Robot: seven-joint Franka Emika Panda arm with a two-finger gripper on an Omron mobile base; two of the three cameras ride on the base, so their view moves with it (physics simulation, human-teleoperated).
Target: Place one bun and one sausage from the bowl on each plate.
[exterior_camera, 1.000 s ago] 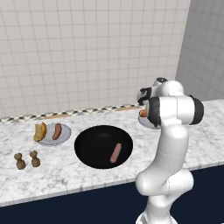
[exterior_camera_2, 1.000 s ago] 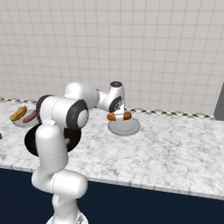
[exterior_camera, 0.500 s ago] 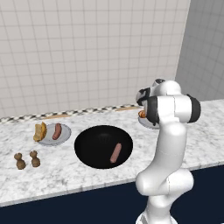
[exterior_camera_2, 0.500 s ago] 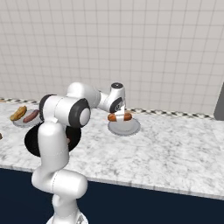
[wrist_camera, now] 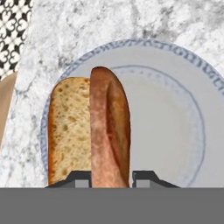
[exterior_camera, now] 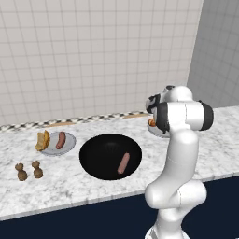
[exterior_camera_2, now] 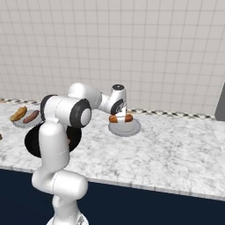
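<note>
Over by the right end of the grey-veined marble counter (exterior_camera: 65, 186), near its back edge, the arm's two-finger tool (wrist_camera: 111, 175) hangs above a small round grey plate with a blue patterned rim (wrist_camera: 175, 113), its dark tips closed on a bun's reddish-brown crust (wrist_camera: 109, 131) that runs lengthways between them. The bun's tan cut face shows along one side of the crust (whether the bun itself rests on the plate or hangs just above it, I cannot tell from here). From the right side the same bun (exterior_camera_2: 121, 118) shows just over the plate (exterior_camera_2: 125, 128), with the tool (exterior_camera_2: 117, 110) above it. The wide, shallow black bowl (exterior_camera: 98, 161) sits toward the middle of the counter, nearer the front edge, and one reddish sausage (exterior_camera: 123, 163) lies inside it, off to its right half. Further left, a second small grey plate (exterior_camera: 69, 142) carries a golden bun (exterior_camera: 43, 140) and a sausage (exterior_camera: 60, 139) side by side. Two small brown shakers (exterior_camera: 29, 171) stand near the counter's left front corner, close together but apart from that plate.
</note>
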